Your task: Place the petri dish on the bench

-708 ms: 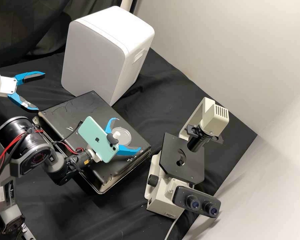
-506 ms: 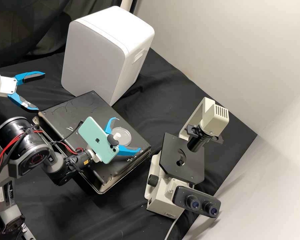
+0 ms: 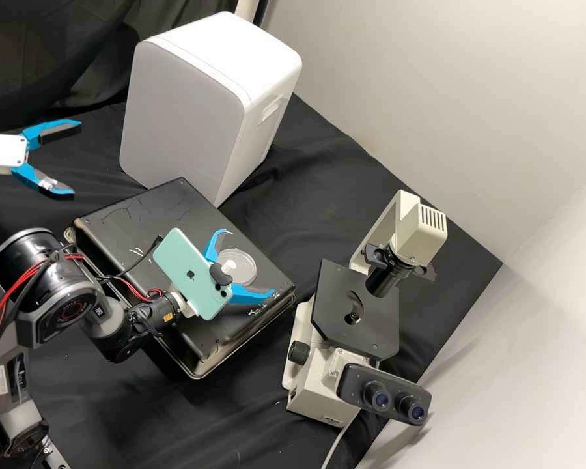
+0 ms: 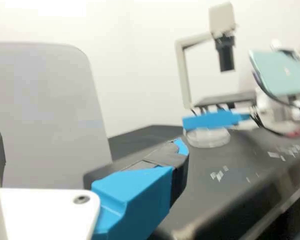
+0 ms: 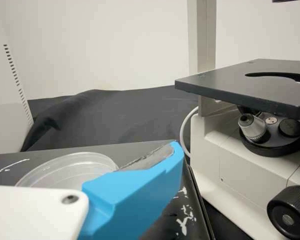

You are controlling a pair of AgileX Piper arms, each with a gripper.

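A clear round petri dish lies flat on a black scuffed tray in the middle of the bench. My right gripper is down at the tray and open, one blue finger on the far side of the dish and one on the near side. In the right wrist view the dish sits just beside my blue finger. My left gripper hangs open and empty at the far left, above the bench and apart from the tray. From the left wrist the dish appears farther off.
A tall white box stands behind the tray. A microscope stands right of the tray, its black stage close to my right gripper. A mint-green phone is mounted on the right arm. Black cloth covers the bench.
My left gripper has drifted back and to the left, away from the tray. The right gripper and the dish stay where they were.
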